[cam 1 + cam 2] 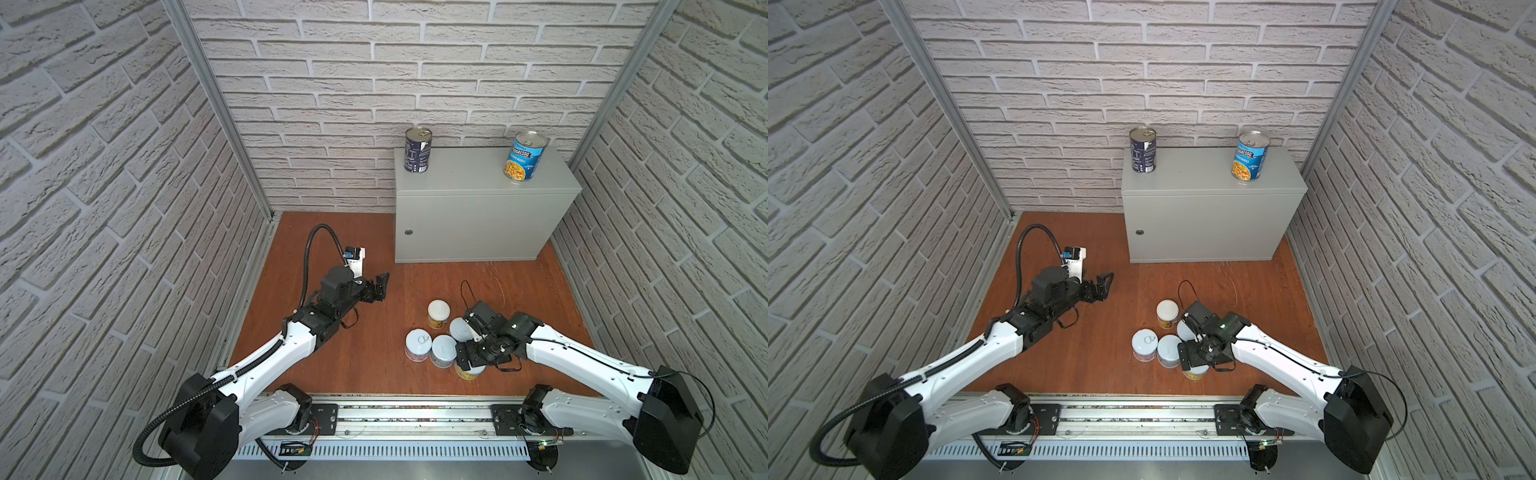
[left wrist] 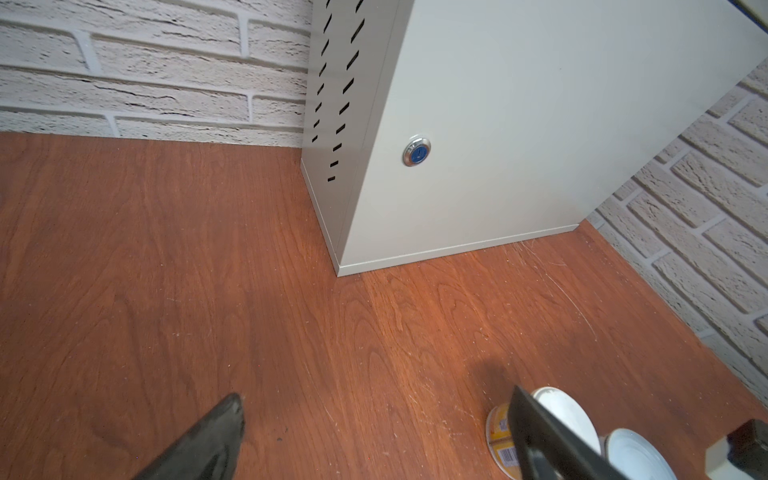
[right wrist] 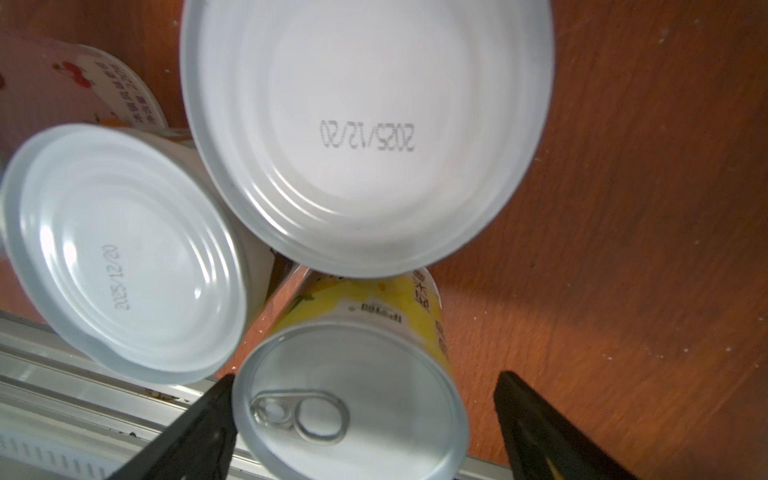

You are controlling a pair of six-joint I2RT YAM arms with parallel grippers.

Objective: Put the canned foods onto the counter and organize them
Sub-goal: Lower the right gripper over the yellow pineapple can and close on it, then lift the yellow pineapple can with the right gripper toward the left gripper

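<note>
Right wrist view: right gripper (image 3: 365, 376), wide, straddles the yellow can (image 3: 353, 415) near the floor's (image 3: 623, 208) front edge, poised to pinch. Left gripper (image 1: 380, 286) hovers wide. Navy can (image 1: 417, 151) and soup can (image 1: 525, 158) stand at the tabletop's (image 1: 469, 170) ends.

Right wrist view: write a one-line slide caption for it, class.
Open jaws straddle a yellow pull-tab can, with two date-stamped cans close by on the wooden floor.
</note>
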